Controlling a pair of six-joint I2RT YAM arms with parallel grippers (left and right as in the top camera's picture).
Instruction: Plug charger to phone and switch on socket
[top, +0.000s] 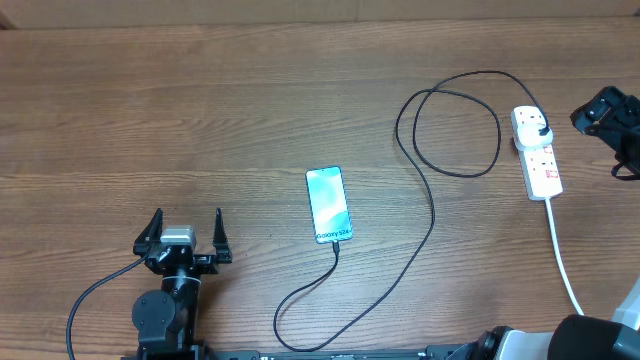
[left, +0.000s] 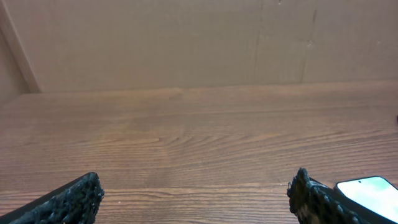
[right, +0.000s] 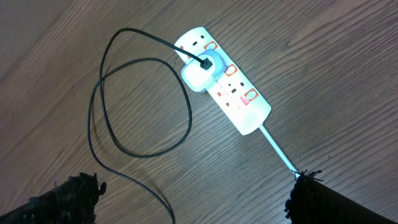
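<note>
Black charger (top: 432, 212) from phone (top: 328, 204) to socket (top: 537, 152)

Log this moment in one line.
left gripper open | right gripper open near power strip | plug in strip | cable reaches phone

Your overhead view looks straight down on the whole table (top: 200, 100) from well above. Your left wrist view sits low, facing almost level across the wood towards a back wall (left: 186, 43); it shares only the phone (left: 370, 190) with overhead. Your right wrist view looks down from close on the socket (right: 224, 84) and the charger (right: 89, 127) loop, which overhead also shows.
</note>
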